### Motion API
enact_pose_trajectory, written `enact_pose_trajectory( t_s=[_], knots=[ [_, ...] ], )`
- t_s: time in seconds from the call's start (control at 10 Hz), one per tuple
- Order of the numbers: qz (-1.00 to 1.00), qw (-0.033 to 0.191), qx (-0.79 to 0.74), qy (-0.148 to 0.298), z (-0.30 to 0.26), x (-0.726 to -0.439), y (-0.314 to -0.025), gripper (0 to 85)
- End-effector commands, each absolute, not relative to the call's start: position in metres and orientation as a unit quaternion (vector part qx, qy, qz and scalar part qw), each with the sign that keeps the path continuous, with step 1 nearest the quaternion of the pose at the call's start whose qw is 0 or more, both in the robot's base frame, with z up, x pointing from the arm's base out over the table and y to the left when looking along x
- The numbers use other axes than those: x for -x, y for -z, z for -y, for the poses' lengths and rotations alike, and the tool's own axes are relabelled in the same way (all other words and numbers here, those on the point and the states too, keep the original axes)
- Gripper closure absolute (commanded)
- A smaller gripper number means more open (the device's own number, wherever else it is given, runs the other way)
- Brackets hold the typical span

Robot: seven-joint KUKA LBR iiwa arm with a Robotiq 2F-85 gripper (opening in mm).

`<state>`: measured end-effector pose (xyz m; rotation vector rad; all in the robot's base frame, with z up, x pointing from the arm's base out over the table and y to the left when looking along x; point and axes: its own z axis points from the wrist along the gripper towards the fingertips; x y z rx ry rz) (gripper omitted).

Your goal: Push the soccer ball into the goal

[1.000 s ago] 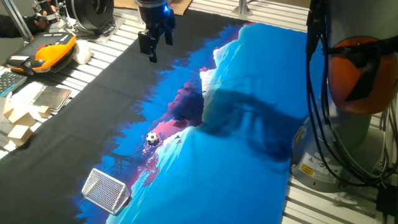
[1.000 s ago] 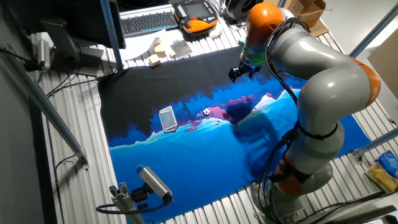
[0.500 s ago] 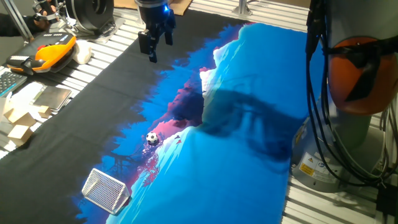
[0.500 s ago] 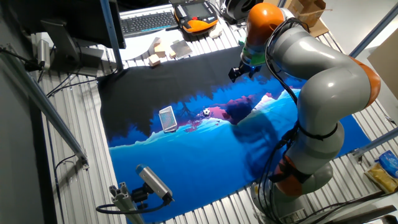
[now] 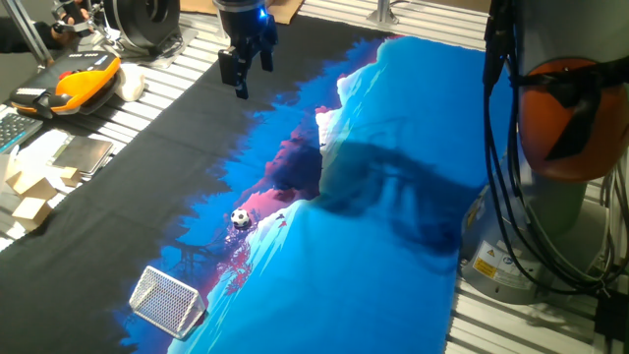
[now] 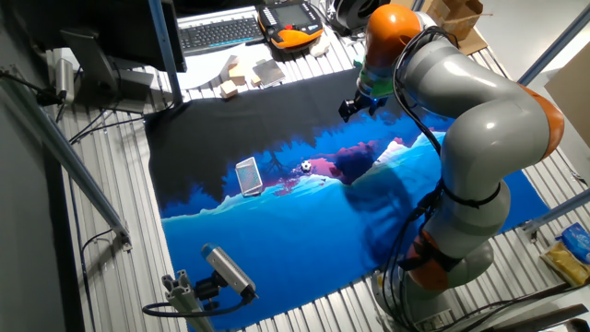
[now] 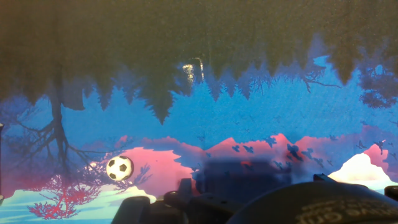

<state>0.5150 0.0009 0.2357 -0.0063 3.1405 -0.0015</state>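
Two things matter for this push: getting behind the soccer ball (image 5: 241,218) and keeping the line to the goal (image 5: 168,300) straight. At this moment the hand (image 5: 242,71) hangs above the dark far part of the printed mat (image 5: 393,147) on the tabletop, well apart from the ball and holding nothing; its fingers point down with a wide gap between them in one fixed view, fully open, and the hand view shows only dark housing along its bottom edge. The ball sits on the blue and pink band of the mat, near the goal but not touching it, and the goal stands on the mat's blue band in one fixed view, its mesh facing the camera. In the other fixed view the ball (image 6: 305,167) lies between the hand (image 6: 355,106) and the goal (image 6: 248,175), which suits a push along that line. I would judge the approach has not yet begun. To do it well, bring the hand down low on the side of the ball away from the goal, then sweep slowly toward the goal; a tiny ball will likely roll off sideways if struck off centre or too fast
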Motion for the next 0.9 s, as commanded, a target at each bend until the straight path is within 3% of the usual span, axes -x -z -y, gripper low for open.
enact_pose_trajectory(
  t_s=[0.0,0.8],
  knots=[
    [-0.996,-0.088,0.025,0.009,-0.0005,-0.5149,-0.2359,85.0],
    [-0.996,-0.087,0.008,0.01,-0.0007,-0.5152,-0.2361,85.0]
  ],
)
